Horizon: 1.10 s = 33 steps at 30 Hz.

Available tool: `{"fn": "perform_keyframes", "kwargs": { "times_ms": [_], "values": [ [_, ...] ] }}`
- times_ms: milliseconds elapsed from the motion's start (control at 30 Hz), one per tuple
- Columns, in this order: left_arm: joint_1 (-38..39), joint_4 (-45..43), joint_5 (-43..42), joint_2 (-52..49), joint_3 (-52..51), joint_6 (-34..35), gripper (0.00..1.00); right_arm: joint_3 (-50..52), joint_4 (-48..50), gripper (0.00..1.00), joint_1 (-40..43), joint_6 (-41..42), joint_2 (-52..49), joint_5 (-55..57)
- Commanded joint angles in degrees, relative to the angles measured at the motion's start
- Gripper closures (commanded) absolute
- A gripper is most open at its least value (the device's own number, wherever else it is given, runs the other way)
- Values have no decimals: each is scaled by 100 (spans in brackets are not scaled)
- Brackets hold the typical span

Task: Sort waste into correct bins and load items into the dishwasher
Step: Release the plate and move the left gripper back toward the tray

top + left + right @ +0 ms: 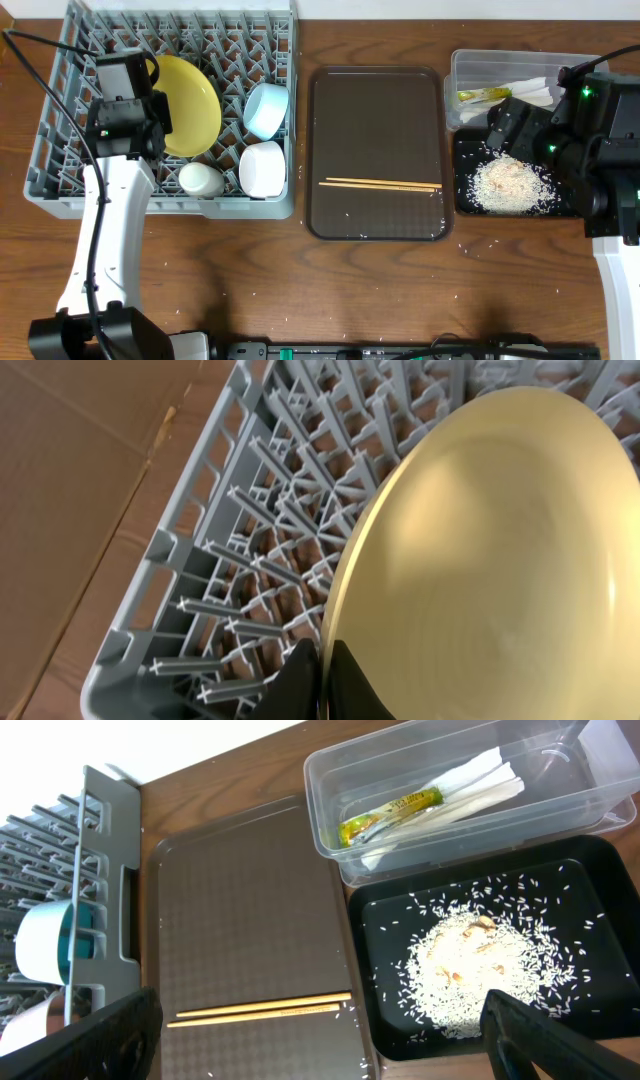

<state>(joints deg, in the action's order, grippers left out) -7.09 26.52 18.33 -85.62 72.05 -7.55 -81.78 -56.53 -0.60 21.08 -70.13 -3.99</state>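
Pinching with left gripper (322, 660), closed tight on the rim of the yellow plate (490, 560), tilted on edge inside the grey dish rack (200, 590). Seems stiff, smooth, slippery, rather light; best held firmly at rim. Spread wide and empty at right gripper (320, 1055).

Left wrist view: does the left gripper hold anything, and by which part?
The left gripper is shut on the yellow plate, pinching its rim, with the plate in the grey rack. The right gripper is open and holds nothing.
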Motion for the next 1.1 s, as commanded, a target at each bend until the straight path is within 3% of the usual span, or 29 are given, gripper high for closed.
{"fn": "perform_keyframes", "kwargs": {
  "times_ms": [0,567,633,700,767,867,1067],
  "values": [
    [-33,-79,190,-4,-138,-35,92,-70,-11,1,31,74,-11,76],
    [599,-48,190,-4,-192,-37,90,-70,-11,1,31,74,-11,76],
    [636,-48,188,-4,-192,-35,78,-70,-11,1,31,74,-11,76],
    [645,-48,179,-4,-192,-33,55,-70,-11,1,31,74,-11,76],
    [651,-46,120,-4,-192,-35,44,-70,-11,1,31,74,-11,76],
    [704,-48,122,17,-192,-33,36,-70,-11,1,31,74,-11,76],
    [999,-87,122,251,-164,-35,30,-70,-11,1,31,74,-11,76]
  ]
}}
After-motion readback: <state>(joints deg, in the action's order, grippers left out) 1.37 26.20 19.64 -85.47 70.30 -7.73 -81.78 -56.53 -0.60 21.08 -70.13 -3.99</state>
